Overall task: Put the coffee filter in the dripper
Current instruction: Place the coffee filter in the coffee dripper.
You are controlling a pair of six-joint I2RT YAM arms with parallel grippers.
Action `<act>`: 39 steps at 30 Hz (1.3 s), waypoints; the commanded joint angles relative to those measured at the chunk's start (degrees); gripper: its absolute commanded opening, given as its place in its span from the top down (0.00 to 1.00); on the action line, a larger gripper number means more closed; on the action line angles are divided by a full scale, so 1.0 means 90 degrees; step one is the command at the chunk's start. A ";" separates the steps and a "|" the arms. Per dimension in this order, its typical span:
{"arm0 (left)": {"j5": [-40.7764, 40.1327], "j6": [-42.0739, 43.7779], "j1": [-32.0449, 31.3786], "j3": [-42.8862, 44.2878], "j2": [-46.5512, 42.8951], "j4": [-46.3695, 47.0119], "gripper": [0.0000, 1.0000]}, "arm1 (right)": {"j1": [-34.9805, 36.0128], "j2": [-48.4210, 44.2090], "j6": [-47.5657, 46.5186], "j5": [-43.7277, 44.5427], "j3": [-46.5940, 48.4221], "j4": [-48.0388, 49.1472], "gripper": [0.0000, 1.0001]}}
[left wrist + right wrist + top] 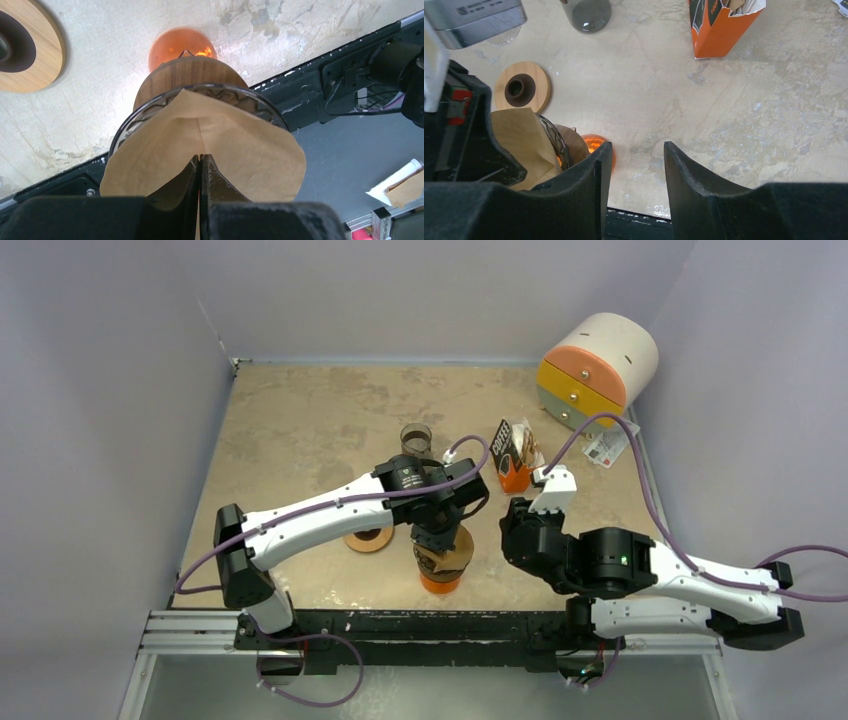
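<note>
The dripper (188, 75) is a glass cone with a wooden collar on an orange base, standing near the table's front edge (443, 578). A brown paper coffee filter (240, 150) is spread over its mouth. The far edge of the filter lies inside the glass rim and the near edge overhangs it. My left gripper (202, 159) is shut on the filter's fold from above (437, 532). My right gripper (636, 150) stands open with nothing in it, to the right of the dripper (516, 524). In the right wrist view the filter (519, 135) and the dripper's rim (555, 137) show at the left.
A round wooden lid (368, 539) lies left of the dripper. A dark glass cup (416, 438) and an orange filter box (513, 462) stand further back. A round drawer unit (596, 370) sits at the back right. The black rail (420, 622) runs just in front of the dripper.
</note>
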 commanded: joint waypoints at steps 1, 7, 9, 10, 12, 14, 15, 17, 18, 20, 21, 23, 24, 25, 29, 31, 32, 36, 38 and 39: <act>0.0167 0.0091 -0.0021 0.0056 -0.0477 -0.0157 1.00 | -0.0031 0.0128 0.0019 0.0025 0.0198 0.0010 0.54; 0.0480 0.0087 -0.0021 -0.0347 -0.0847 0.0042 1.00 | -0.0031 0.0320 -0.0051 -0.0078 0.0259 0.0121 0.54; 0.0487 0.0091 -0.0021 -0.0462 -0.0910 0.0096 1.00 | -0.0031 0.0384 -0.0095 -0.0155 0.0294 0.0181 0.54; 0.0616 0.0100 -0.0021 -0.0500 -0.0939 0.0105 1.00 | -0.0031 0.0413 -0.0126 -0.0209 0.0316 0.0221 0.54; 0.0647 0.0122 -0.0021 -0.0590 -0.0992 0.0137 1.00 | -0.0031 0.0440 -0.0313 -0.0384 0.0358 0.0411 0.54; 0.0639 0.0148 -0.0021 -0.0679 -0.1032 0.0147 1.00 | -0.0030 0.0441 -0.0478 -0.0593 0.0378 0.0641 0.55; 0.0634 0.0155 -0.0021 -0.0723 -0.1040 0.0156 1.00 | -0.0039 0.0460 -0.0559 -0.0686 0.0387 0.0740 0.55; 0.0624 0.0160 -0.0021 -0.0810 -0.1065 0.0164 1.00 | -0.0048 0.0497 -0.0597 -0.0877 0.0420 0.0822 0.54; 0.0624 0.0167 -0.0021 -0.0850 -0.1084 0.0182 1.00 | -0.0057 0.0509 -0.0597 -0.0961 0.0434 0.0846 0.54; 0.0623 0.0179 -0.0021 -0.0907 -0.1111 0.0219 1.00 | -0.0086 0.0513 -0.0647 -0.1193 0.0431 0.0954 0.54; 0.0623 0.0187 -0.0021 -0.0928 -0.1119 0.0237 1.00 | -0.0089 0.0493 -0.0646 -0.1291 0.0415 0.1019 0.54; 0.0623 0.0213 -0.0021 -0.0950 -0.1124 0.0264 1.00 | -0.0106 0.0449 -0.0656 -0.1473 0.0360 0.1119 0.53; 0.0623 0.0221 -0.0021 -0.0954 -0.1124 0.0278 1.00 | -0.0122 0.0439 -0.0661 -0.1570 0.0330 0.1167 0.53; 0.0626 0.0235 -0.0021 -0.0955 -0.1125 0.0290 1.00 | -0.0140 0.0434 -0.0669 -0.1652 0.0301 0.1217 0.53; 0.0633 0.0264 -0.0021 -0.0955 -0.1124 0.0308 1.00 | -0.0185 0.0486 -0.0638 -0.1896 0.0264 0.1244 0.47; 0.0633 0.0277 -0.0021 -0.0956 -0.1129 0.0311 1.00 | -0.0213 0.0487 -0.0655 -0.2007 0.0212 0.1333 0.46; 0.0633 0.0278 -0.0021 -0.0955 -0.1125 0.0319 1.00 | -0.0228 0.0500 -0.0658 -0.2059 0.0197 0.1384 0.46; 0.0624 0.0283 -0.0021 -0.0955 -0.1133 0.0315 1.00 | -0.0305 0.0586 -0.0666 -0.2293 0.0081 0.1616 0.45; 0.0619 0.0287 -0.0021 -0.0955 -0.1142 0.0313 1.00 | -0.0380 0.0638 -0.0648 -0.2437 -0.0004 0.1747 0.45; 0.0609 0.0287 -0.0021 -0.0946 -0.1143 0.0313 1.00 | -0.0425 0.0659 -0.0646 -0.2538 -0.0045 0.1813 0.45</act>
